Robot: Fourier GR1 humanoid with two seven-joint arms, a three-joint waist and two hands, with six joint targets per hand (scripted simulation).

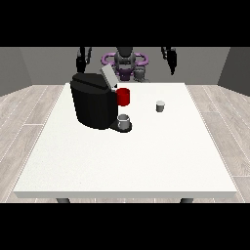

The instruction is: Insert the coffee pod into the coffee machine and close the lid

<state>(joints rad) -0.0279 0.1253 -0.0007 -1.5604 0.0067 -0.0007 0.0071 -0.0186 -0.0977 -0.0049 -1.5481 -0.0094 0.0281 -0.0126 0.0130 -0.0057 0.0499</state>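
Coffee pod (160,106) stands on open table (122,161), right of coffee machine (93,100); hands' fingers unreadable.

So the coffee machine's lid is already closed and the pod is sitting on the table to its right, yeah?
Not quite. In the front view the coffee machine has its lid tilted up, open. The rest holds: the pod stands on the table, to the machine's right in the view.
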